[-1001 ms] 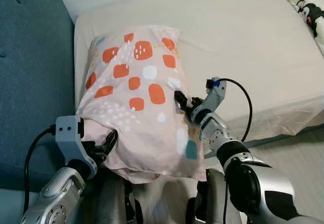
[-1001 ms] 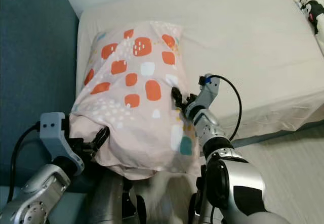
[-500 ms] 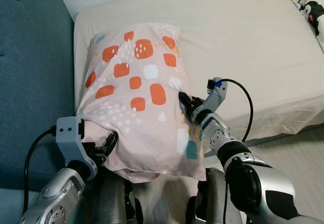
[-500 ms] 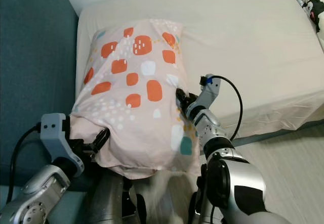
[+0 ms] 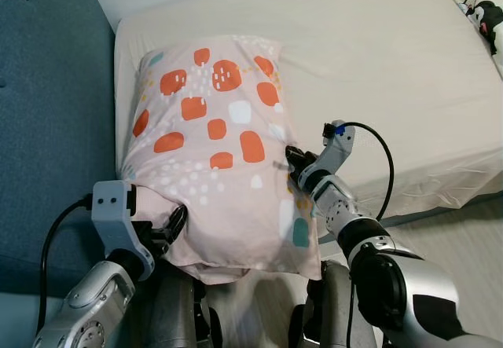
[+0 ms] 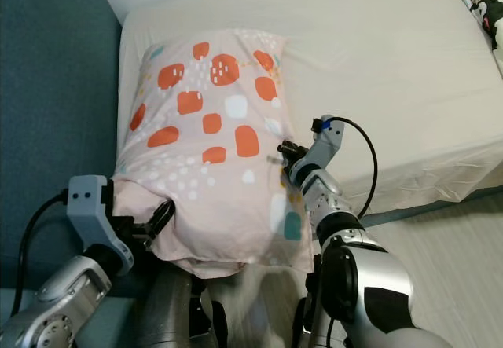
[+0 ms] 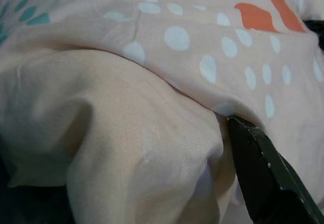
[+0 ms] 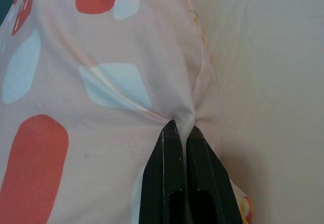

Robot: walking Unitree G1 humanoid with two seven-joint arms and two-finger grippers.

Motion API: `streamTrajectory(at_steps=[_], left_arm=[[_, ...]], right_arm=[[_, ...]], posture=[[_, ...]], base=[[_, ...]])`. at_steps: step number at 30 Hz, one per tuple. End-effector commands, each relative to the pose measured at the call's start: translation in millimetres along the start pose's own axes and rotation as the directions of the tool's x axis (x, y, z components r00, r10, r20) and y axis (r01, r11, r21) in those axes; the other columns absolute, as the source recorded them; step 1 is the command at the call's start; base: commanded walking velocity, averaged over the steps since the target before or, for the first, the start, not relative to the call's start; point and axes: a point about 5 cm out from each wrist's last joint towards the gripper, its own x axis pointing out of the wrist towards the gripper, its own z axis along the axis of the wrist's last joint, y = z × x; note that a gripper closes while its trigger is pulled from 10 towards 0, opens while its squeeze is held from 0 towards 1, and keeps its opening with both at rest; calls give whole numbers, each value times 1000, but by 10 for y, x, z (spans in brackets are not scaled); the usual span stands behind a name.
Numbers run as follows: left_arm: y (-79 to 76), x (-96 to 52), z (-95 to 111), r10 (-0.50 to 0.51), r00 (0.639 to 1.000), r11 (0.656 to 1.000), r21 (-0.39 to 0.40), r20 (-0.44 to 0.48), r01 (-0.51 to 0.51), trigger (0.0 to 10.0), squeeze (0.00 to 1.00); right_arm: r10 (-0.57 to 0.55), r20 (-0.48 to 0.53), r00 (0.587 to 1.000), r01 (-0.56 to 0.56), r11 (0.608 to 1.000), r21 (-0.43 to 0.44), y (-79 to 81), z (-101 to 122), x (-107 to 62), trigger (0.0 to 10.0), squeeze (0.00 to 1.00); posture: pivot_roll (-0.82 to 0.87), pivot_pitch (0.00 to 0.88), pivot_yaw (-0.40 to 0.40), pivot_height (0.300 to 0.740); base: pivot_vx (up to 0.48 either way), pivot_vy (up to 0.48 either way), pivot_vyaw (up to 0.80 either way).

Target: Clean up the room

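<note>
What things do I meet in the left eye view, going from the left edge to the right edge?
Blue sofa → left pincer, gripping the pillow's near edge → patterned pillow → right pincer, pinching the pillow's side → bare bed sheet → cartoon-print bedding at the far right corner.

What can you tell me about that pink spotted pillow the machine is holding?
The pillow is soft and plump, in a pale pink cloth cover printed with orange blotches, white dots and some teal patches. It lies lengthwise on the cream bed, its near end hanging over the edge. The right gripper pinches a fold at its side; the left gripper clamps its lower corner, bunching the cloth.
</note>
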Motion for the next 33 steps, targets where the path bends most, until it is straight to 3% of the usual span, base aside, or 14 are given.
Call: streamTrajectory(at_steps=[1, 6, 8, 9, 11, 12, 18, 23, 25, 27, 29, 30, 31, 33], left_arm=[[-72, 60, -39, -4, 1000, 1000, 17, -7, 4, 10000, 0], [-239, 221, 6, -23, 999, 999, 24, 39, 22, 10000, 0], [-374, 317, 83, -31, 996, 999, 16, 87, 30, 10000, 0], [-374, 317, 83, -31, 996, 999, 16, 87, 30, 10000, 0], [-501, 412, 194, -30, 989, 999, 24, 145, 26, 10000, 0], [-555, 483, 324, -12, 978, 999, 48, 209, 2, 10000, 0], [-484, 594, 570, 59, 946, 990, 106, 318, -97, 10000, 0], [-438, 627, 662, 83, 931, 983, 122, 356, -134, 10000, 0], [-276, 696, 929, 146, 874, 958, 155, 463, -242, 10000, 0], [-276, 696, 929, 146, 874, 958, 155, 463, -242, 10000, 0], [-85, 721, 1256, 209, 783, 907, 184, 586, -380, 10000, 0], [-85, 721, 1256, 209, 783, 907, 184, 586, -380, 10000, 0], [-24, 715, 1369, 225, 745, 883, 191, 628, -428, 10000, 0], [-24, 715, 1369, 225, 745, 883, 191, 628, -428, 10000, 0]], right_arm=[[28, -3, 1000, -28, 1000, 12, 116, 24, 46, 0, 0], [158, 31, 987, -158, 987, -2, 458, 152, 146, 0, 0], [272, 49, 961, -271, 962, -23, 743, 221, 195, 0, 0], [272, 49, 961, -271, 962, -23, 743, 221, 195, 0, 0], [404, 63, 913, -401, 914, -61, 1078, 280, 221, 0, 0], [497, 78, 864, -490, 866, -95, 1350, 323, 221, 0, 0], [569, 118, 814, -555, 821, -133, 1639, 425, 209, 0, 0], [583, 131, 802, -566, 812, -144, 1702, 463, 204, 0, 0], [616, 165, 770, -593, 787, -171, 1847, 565, 187, 0, 0], [616, 165, 770, -593, 787, -171, 1847, 565, 187, 0, 0], [650, 200, 733, -617, 759, -209, 1998, 690, 160, 0, 0], [650, 200, 733, -617, 759, -209, 1998, 690, 160, 0, 0], [662, 211, 719, -624, 749, -222, 2051, 736, 148, 0, 0], [662, 211, 719, -624, 749, -222, 2051, 736, 148, 0, 0]], posture=[[247, 410, 30, 581], [232, 405, 24, 581], [223, 403, 23, 581], [223, 403, 23, 581], [218, 402, 23, 581], [214, 399, 24, 581], [210, 398, 23, 581], [209, 396, 21, 581], [203, 400, 18, 581], [203, 400, 18, 581], [201, 397, 18, 581], [201, 397, 18, 581], [201, 397, 18, 581], [201, 397, 18, 581]], base=[[0, 0, 0], [0, 0, 0], [0, 0, 0], [0, 0, 0], [0, 0, 0], [0, 0, 0], [0, 0, 0], [0, 0, 0], [0, 0, 0], [0, 0, 0], [0, 0, 0], [0, 0, 0], [0, 0, 0], [0, 0, 0]])
